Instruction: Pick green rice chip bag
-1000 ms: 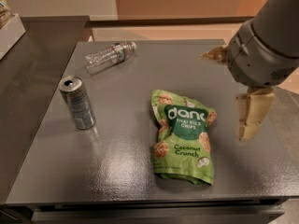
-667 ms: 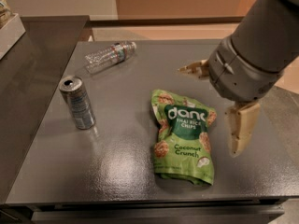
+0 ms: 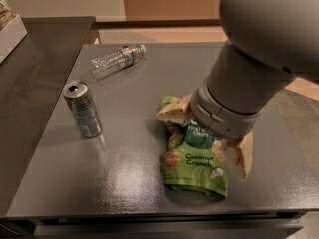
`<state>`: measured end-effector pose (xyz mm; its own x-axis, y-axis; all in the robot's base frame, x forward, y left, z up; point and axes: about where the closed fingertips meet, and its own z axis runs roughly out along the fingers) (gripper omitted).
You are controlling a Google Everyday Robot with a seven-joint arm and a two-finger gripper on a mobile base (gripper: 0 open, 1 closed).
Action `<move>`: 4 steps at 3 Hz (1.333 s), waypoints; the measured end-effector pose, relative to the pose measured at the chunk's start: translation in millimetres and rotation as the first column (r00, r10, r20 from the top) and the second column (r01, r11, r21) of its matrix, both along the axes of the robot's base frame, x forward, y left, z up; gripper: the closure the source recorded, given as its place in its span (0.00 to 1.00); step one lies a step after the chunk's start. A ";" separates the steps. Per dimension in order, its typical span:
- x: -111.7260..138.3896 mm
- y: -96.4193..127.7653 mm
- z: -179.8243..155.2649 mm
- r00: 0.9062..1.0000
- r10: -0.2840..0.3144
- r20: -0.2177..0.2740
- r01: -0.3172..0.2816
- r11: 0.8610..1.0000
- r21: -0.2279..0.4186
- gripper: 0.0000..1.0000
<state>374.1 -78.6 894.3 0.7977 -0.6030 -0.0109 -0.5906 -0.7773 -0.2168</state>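
The green rice chip bag [image 3: 195,164] lies flat on the dark table [image 3: 114,183], right of the middle, with its "Coconut Crunch" end towards the front edge. My gripper [image 3: 208,133] is low over the bag's upper half and hides the top of the label. It is open. One tan fingertip [image 3: 174,111] is at the bag's upper left corner. The other fingertip [image 3: 242,156] is beside the bag's right edge. The large grey arm fills the upper right of the view.
A silver drink can [image 3: 82,109] stands upright left of the bag. A clear plastic water bottle [image 3: 118,59] lies on its side at the back left. A pale box [image 3: 10,33] sits on the counter at the far left.
The gripper has moved left and down from the bag's right side to over its upper half, with a finger now on each side of the bag. The bag, can and bottle have not moved.
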 end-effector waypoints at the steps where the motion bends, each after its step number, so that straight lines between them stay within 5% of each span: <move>1: 0.6 2.6 -24.1 0.991 0.131 0.025 -0.128 0.987 -0.096 0.00; 2: 8.1 -3.1 -40.5 0.980 0.193 0.050 -0.181 0.966 -0.187 0.00; 4: 14.7 -20.7 -48.9 0.975 0.218 0.052 -0.196 0.940 -0.278 0.41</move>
